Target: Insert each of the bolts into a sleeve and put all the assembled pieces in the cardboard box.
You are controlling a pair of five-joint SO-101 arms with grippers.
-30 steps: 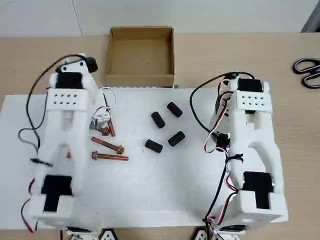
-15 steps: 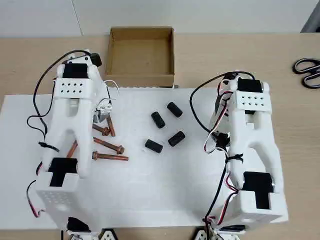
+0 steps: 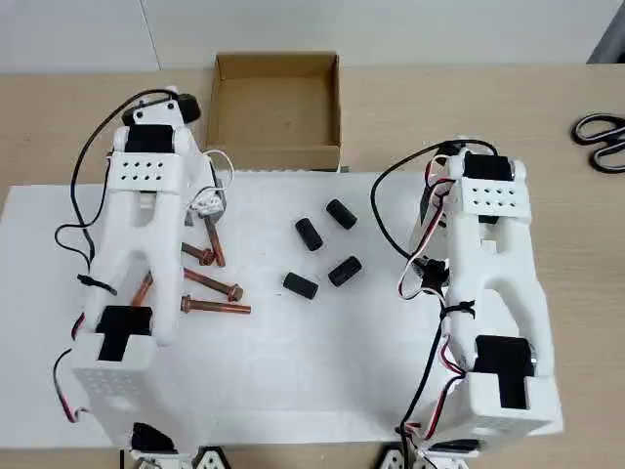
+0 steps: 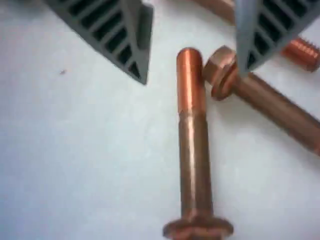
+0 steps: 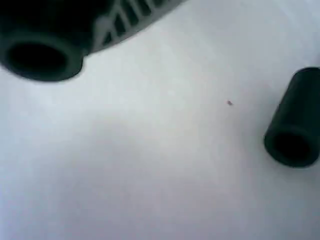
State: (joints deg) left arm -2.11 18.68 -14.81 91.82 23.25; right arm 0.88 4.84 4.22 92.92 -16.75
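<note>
1. The left gripper [image 4: 192, 70] hangs low over the white sheet [image 3: 322, 371], toward the edge nearest the cardboard box [image 3: 276, 156]; its jaws are released and spread wide, grasping nothing.
2. A copper bolt [image 4: 194, 150] lies flat on the sheet; its threaded end sits in the gap between the two jaws and its flanged head points away from them; both jaws stand apart from it.
3. A second bolt [image 4: 260, 97] lies at an angle to the first; its head is just beside the first bolt's shank and partly under one jaw.
4. In the high view, two more bolts [image 3: 212, 284] [image 3: 215, 307] lie side by side closer to the arm bases; another bolt [image 3: 143, 289] shows partly from under the left arm [image 3: 137, 244].
5. Four black sleeves [image 3: 341, 214] [image 3: 309, 234] [image 3: 345, 272] [image 3: 301, 285] lie on their sides in the middle of the sheet, between the two arms; they are apart from each other and from the bolts.
6. The right arm [image 3: 488, 254] stretches over the right part of the sheet; the right gripper [image 5: 132, 17] is low over the sheet; one sleeve [image 5: 40, 55] is held in its jaws, and another sleeve [image 5: 292, 125] lies near.
7. The cardboard box stands open side up on the table [image 3: 98, 117], just past the sheet's far edge; scissors [image 3: 601, 137] lie at the table's right edge, well apart.
</note>
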